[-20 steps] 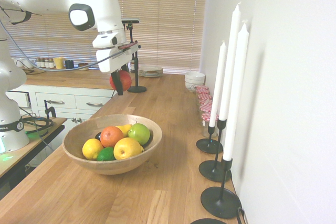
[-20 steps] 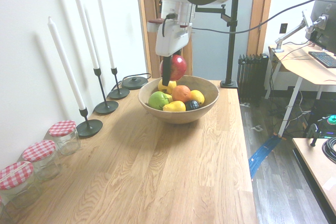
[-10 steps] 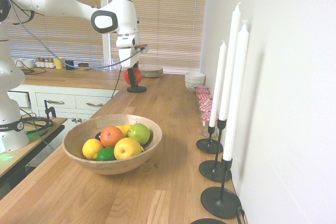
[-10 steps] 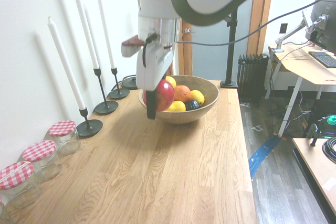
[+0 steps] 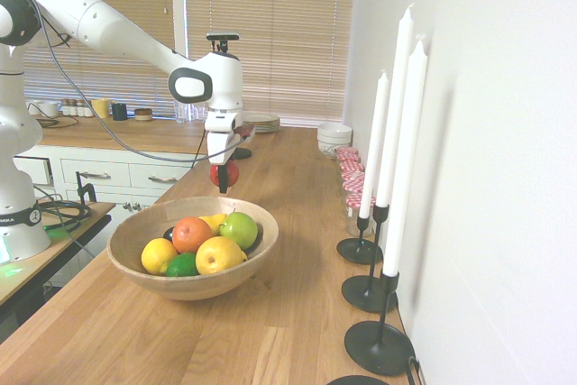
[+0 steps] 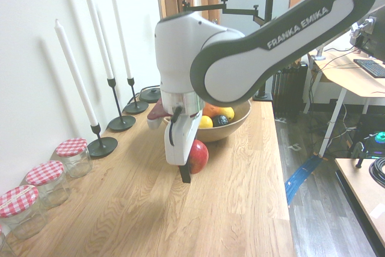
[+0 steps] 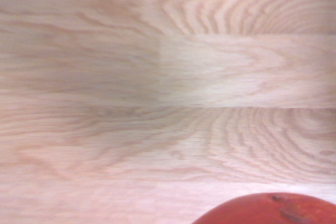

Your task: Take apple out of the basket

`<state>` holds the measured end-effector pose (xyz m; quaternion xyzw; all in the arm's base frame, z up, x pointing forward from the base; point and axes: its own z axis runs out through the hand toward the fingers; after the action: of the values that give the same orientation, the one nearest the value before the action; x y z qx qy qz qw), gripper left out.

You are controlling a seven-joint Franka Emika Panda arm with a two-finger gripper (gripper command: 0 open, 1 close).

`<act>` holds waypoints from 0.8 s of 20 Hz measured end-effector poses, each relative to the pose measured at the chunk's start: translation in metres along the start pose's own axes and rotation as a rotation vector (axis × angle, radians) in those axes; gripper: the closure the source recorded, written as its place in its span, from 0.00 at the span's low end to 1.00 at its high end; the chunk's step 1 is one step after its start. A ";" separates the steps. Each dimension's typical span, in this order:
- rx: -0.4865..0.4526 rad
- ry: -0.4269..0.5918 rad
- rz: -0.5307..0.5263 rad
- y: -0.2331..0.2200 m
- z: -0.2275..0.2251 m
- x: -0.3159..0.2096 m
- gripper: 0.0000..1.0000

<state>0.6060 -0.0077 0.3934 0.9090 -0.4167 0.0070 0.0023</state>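
Observation:
My gripper (image 5: 224, 176) (image 6: 190, 167) is shut on the red apple (image 5: 224, 172) (image 6: 198, 155). It holds the apple just above the wooden counter (image 6: 198, 209), outside the basket (image 5: 192, 288) (image 6: 236, 126) and a short way beyond it in the first exterior view. In the wrist view the apple (image 7: 268, 209) shows as a red curve over bare wood grain. The basket holds an orange (image 5: 191, 233), a green apple (image 5: 239, 228), yellow fruits and a lime.
Three tall white candles in black holders (image 5: 375, 313) (image 6: 102, 142) stand along the wall. Jars with red checked lids (image 6: 72, 154) (image 5: 353, 173) stand further along it. A black camera stand (image 5: 233, 146) and stacked plates (image 5: 257, 121) sit at the counter's far end.
The arm has carried the apple away from above the basket and down, so it now hangs close over the counter beside the basket. The grip stayed shut.

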 end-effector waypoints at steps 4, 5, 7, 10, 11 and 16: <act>-0.004 0.005 0.014 0.003 0.017 0.010 1.00; -0.003 0.009 0.015 0.003 0.021 0.012 1.00; -0.005 0.015 0.014 0.002 0.028 0.015 1.00; -0.010 0.017 0.010 0.001 0.038 0.016 1.00; -0.012 0.016 0.009 0.000 0.040 0.016 1.00; -0.020 0.013 0.004 -0.002 0.046 0.015 0.00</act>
<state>0.6173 -0.0182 0.3475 0.9081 -0.4185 0.0087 0.0138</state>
